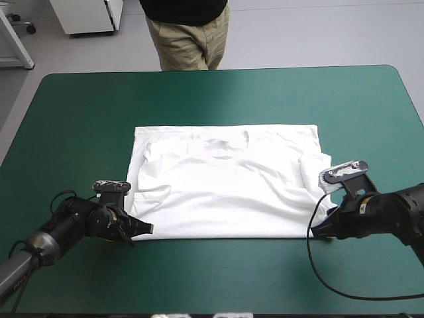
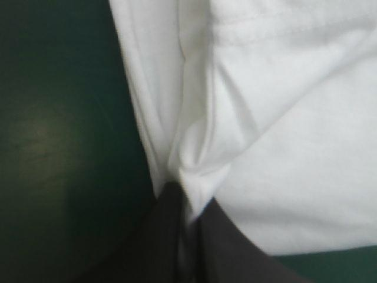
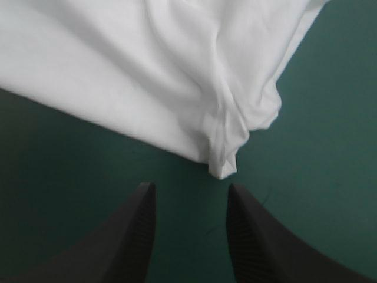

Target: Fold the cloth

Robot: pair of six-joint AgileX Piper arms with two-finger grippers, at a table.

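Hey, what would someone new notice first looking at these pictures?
The white T-shirt lies spread flat mid-table on the teal-green cover. The left gripper is shut on its near left corner, while the right gripper stands open just short of the near right corner.

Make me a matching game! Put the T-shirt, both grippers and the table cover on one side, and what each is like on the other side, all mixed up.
1. T-shirt
2. left gripper
3. right gripper
4. table cover

a. open, a T-shirt corner just ahead
b. teal-green
c. white, spread flat
d. shut on the T-shirt's edge

Pairs: 1-c, 2-d, 3-a, 4-b.
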